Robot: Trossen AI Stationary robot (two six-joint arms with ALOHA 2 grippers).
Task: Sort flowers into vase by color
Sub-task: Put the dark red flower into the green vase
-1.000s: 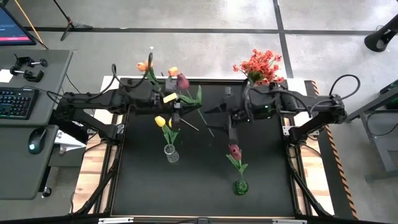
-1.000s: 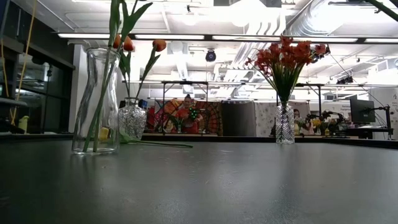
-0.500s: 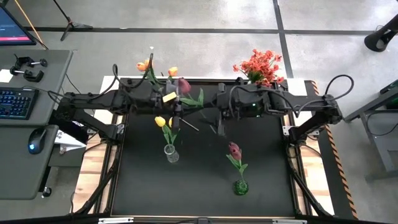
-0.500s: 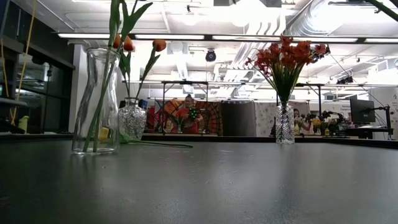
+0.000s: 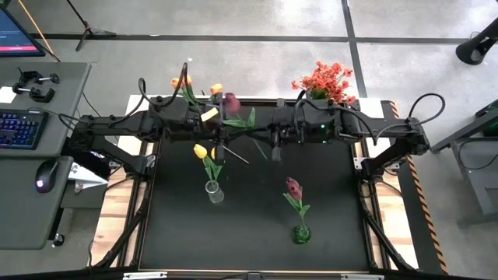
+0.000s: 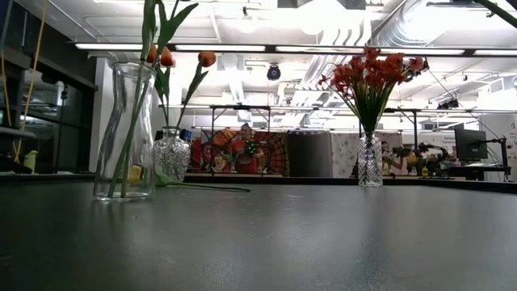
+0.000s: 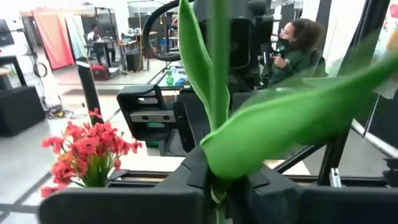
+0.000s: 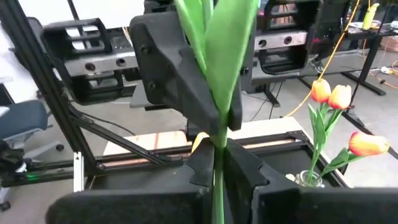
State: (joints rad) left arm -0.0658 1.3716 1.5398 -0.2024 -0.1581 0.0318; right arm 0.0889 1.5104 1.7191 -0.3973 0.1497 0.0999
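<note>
stem of dark pink tulip [image 5: 230, 103] pinched between both grippers' fingers

Left arm: reaches in from the left edge, stretched level across the table's far side.
Left gripper [image 5: 221, 142]: closed on a flower stem [image 7: 219, 93], near table centre, far half.
Right arm: reaches in from the right edge, also level, facing the left arm.
Right gripper [image 5: 274, 140]: closed on the same stem, just beside the left gripper.
</note>
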